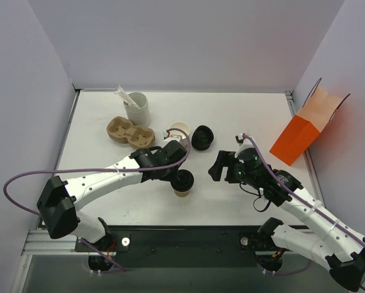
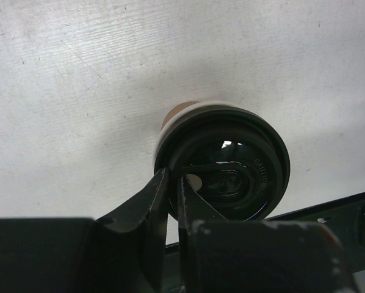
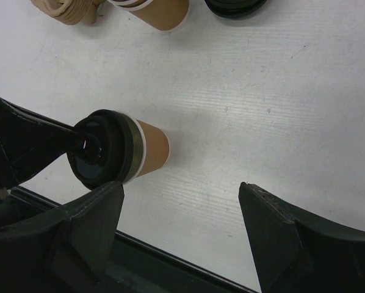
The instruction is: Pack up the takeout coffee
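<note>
Black-lidded and tan-walled, the takeout coffee (image 1: 183, 183), right at the tips of the left gripper (image 1: 177, 175); not pinched, both fingertips on the lid's top, inside its edge, jaws nearly together; resting on the table (image 1: 243, 110).

Off to that gripper's right, well apart from the cup, the right gripper (image 1: 219, 166); fingers spread wide, nothing between them, aimed at the cup's side; seemingly placed to steady it or take it over.

Farther out beyond the right gripper, at the table's edge, an orange paper bag (image 1: 298, 137), top open, leaning toward the side wall; probably the destination, nearer the right arm, hence a handover as the sensible next move.

Behind the left gripper, a pulp cup carrier (image 1: 129, 132), a stack of lidless cups (image 1: 179, 131) and a pile of loose lids (image 1: 202, 137), all clear of it.
</note>
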Available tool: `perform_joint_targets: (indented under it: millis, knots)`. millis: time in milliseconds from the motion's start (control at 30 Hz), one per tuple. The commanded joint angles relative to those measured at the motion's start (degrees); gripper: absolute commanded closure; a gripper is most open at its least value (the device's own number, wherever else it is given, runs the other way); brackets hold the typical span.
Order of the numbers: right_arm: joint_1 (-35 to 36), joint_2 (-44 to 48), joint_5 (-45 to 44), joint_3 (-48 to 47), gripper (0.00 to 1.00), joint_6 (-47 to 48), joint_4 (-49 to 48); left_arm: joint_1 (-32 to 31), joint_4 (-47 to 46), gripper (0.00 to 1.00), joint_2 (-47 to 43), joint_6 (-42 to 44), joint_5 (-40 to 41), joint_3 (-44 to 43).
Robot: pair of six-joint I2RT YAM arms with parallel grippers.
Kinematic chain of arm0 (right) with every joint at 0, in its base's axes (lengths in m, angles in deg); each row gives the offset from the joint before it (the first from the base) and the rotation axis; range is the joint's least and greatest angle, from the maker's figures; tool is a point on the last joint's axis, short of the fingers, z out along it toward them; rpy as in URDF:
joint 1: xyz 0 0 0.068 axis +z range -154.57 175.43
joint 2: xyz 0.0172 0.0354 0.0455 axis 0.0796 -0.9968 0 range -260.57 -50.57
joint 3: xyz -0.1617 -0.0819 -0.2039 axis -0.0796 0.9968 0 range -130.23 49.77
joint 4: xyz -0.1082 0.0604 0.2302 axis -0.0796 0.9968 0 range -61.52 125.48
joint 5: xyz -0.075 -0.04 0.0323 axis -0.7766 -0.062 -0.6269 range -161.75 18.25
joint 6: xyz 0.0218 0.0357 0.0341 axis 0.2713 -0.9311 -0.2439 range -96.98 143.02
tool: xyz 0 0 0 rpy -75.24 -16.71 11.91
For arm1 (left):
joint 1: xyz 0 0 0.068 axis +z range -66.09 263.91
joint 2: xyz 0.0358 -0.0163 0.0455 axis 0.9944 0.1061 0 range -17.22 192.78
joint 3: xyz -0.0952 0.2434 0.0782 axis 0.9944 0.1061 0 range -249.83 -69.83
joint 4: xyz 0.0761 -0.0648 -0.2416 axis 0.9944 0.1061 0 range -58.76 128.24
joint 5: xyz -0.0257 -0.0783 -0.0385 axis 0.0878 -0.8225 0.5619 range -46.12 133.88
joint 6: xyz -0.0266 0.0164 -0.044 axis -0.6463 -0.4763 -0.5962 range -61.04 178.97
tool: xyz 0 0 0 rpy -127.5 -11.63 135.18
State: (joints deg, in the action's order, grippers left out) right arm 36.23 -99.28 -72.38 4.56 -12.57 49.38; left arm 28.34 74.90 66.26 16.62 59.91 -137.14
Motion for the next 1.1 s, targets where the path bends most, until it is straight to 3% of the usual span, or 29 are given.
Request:
perform_joint_targets:
  millis: [0,1067]
  knots:
    - [-0.45,-0.69,0.09,-0.14,0.21,-0.35,-0.43,-0.33,0.46,0.82,-1.13,0.16,-0.12,-1.25]
    - [-0.37,-1.13,0.18,-0.84,0.21,-0.35,-0.69,-0.42,-1.38,0.71,-1.30,1.22,-0.12,-1.07]
